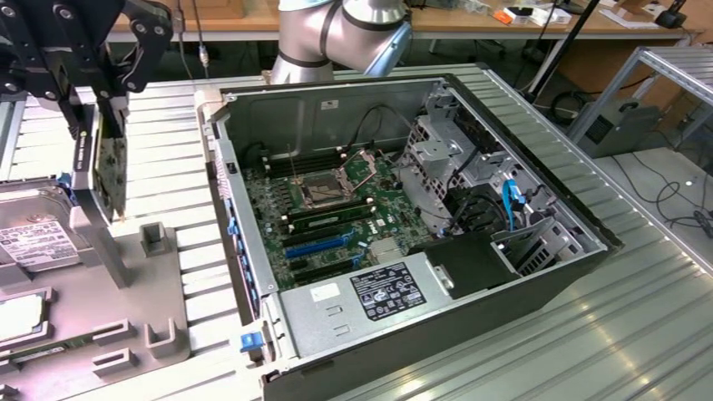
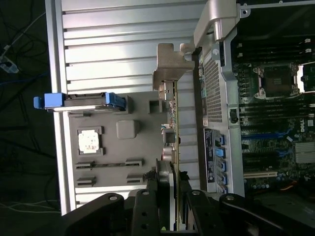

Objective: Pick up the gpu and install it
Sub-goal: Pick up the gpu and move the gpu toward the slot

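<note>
Fingers (image 2: 147, 201) clamp the gpu (image 2: 173, 123) on edge over the grey tray (image 2: 113, 147), beside the open case (image 2: 216, 78).

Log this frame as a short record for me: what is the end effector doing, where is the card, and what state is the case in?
end effector: end effector shut on the graphics card
held item: graphics card, on edge, with its metal bracket at the far end
position: over the grey tray, to the exterior view's left of the computer case
case: side open, motherboard exposed
card installed: not yet
also on tray: hard drive
</note>
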`<state>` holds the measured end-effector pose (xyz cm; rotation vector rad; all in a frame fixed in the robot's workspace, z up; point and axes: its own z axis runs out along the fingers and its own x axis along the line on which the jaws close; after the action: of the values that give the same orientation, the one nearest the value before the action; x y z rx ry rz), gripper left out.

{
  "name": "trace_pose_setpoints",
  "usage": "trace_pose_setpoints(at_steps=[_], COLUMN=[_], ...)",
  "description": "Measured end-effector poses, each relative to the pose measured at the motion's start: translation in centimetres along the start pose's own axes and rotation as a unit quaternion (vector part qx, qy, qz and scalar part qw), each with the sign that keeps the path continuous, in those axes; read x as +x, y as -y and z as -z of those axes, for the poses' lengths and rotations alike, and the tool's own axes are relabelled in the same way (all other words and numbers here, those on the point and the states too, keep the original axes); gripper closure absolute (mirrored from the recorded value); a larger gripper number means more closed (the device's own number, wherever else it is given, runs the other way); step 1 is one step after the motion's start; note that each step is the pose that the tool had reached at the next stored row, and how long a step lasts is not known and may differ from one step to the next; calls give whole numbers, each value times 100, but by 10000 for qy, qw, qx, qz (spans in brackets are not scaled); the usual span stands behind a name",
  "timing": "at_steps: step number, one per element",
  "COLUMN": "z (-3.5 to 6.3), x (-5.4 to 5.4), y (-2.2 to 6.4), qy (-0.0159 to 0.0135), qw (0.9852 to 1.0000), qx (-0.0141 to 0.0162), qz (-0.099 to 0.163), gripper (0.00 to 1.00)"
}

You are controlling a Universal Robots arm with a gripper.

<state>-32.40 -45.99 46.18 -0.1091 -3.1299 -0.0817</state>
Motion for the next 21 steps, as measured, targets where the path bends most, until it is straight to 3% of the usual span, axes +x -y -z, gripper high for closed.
trace_pose_setpoints(at_steps=[21], z=[15], x=[-284], y=[-20], qy=[-9], qw=[10000], qx=[0], qz=[0], gripper=[73])
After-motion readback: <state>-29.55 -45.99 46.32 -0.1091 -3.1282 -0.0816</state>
